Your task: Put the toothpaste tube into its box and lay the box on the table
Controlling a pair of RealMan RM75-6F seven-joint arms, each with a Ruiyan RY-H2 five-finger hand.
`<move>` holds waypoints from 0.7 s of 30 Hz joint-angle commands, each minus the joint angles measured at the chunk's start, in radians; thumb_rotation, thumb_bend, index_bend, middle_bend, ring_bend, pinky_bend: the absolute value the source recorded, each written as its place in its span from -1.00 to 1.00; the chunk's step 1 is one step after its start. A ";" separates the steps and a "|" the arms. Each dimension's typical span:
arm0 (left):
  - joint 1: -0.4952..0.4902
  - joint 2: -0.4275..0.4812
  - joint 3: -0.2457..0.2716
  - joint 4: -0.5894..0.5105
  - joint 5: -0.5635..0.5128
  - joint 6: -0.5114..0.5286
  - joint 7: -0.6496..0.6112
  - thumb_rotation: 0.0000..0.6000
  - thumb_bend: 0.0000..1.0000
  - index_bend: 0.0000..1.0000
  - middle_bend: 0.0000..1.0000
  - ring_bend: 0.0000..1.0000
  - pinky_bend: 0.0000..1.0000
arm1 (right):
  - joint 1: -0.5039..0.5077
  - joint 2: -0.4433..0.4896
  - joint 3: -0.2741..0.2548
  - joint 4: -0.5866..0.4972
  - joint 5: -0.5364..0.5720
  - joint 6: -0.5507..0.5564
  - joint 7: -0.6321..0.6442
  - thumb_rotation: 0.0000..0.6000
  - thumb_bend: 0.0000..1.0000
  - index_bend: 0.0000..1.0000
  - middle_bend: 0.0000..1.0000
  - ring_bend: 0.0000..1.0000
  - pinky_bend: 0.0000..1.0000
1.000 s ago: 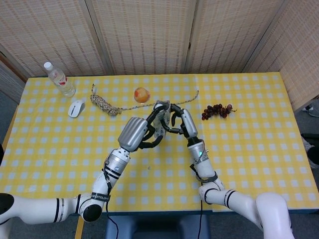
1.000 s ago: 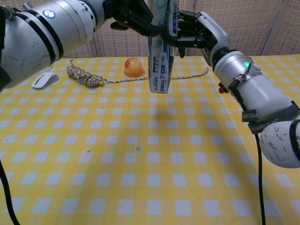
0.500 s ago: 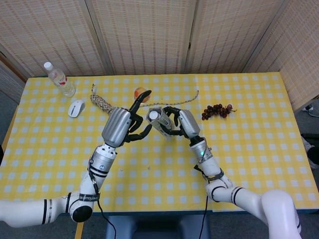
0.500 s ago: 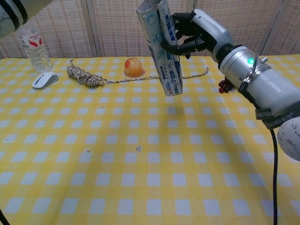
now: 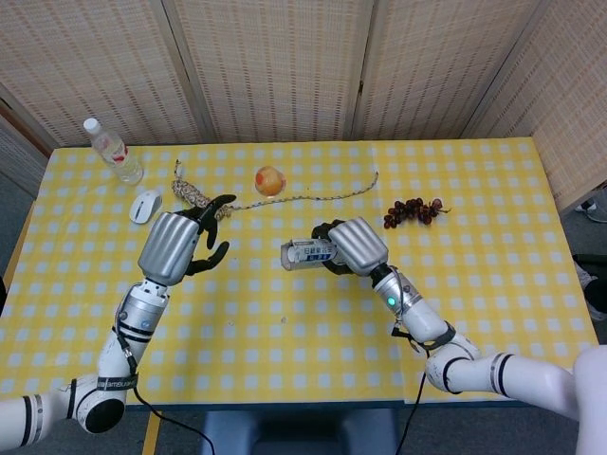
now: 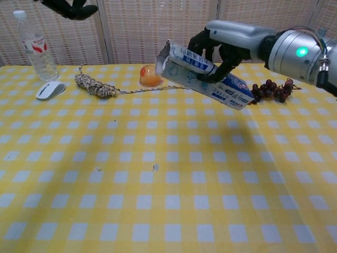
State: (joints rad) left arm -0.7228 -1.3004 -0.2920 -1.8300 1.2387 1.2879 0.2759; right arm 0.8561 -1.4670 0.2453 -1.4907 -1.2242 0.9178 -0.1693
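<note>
The white and blue toothpaste box [image 5: 308,253] hangs in the air above the yellow checked table [image 5: 285,332], tipped almost level. My right hand [image 5: 356,245] grips it around the middle, fingers wrapped over the top. In the chest view the box [image 6: 202,74] slopes down to the right, its open flapped end at the upper left, and the right hand [image 6: 226,45] holds it from above. I cannot see the toothpaste tube itself. My left hand [image 5: 180,242] is off to the left, well apart from the box, fingers spread and empty; only its fingertips [image 6: 68,8] show in the chest view.
Along the far side lie a water bottle [image 5: 112,150], a white mouse [image 5: 145,205], a coiled rope [image 5: 199,197] with a long tail, an orange round object [image 5: 269,179] and a bunch of dark grapes [image 5: 413,210].
My left hand let go of the box and drew back to the left. The right hand tipped the box from upright to nearly level and brought it lower.
</note>
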 commanded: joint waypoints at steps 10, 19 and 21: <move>0.174 0.111 0.108 0.185 -0.017 0.073 0.006 1.00 -0.28 -0.56 -0.53 -0.86 -0.79 | -0.032 0.088 -0.070 -0.071 0.105 -0.022 -0.162 1.00 -0.19 0.33 0.18 0.39 0.45; 0.240 0.077 0.137 0.309 0.019 0.111 -0.041 1.00 -0.30 -0.61 -0.57 -0.91 -0.88 | -0.003 0.040 -0.092 -0.028 0.188 -0.067 -0.245 1.00 -0.19 0.33 0.17 0.36 0.41; 0.244 0.071 0.138 0.322 0.024 0.106 -0.046 1.00 -0.31 -0.62 -0.58 -0.91 -0.88 | 0.002 0.024 -0.097 -0.016 0.204 -0.071 -0.259 1.00 -0.19 0.33 0.12 0.30 0.31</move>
State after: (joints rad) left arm -0.4815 -1.2263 -0.1555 -1.5117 1.2607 1.3967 0.2326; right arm 0.8536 -1.4354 0.1528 -1.5142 -1.0278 0.8511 -0.4205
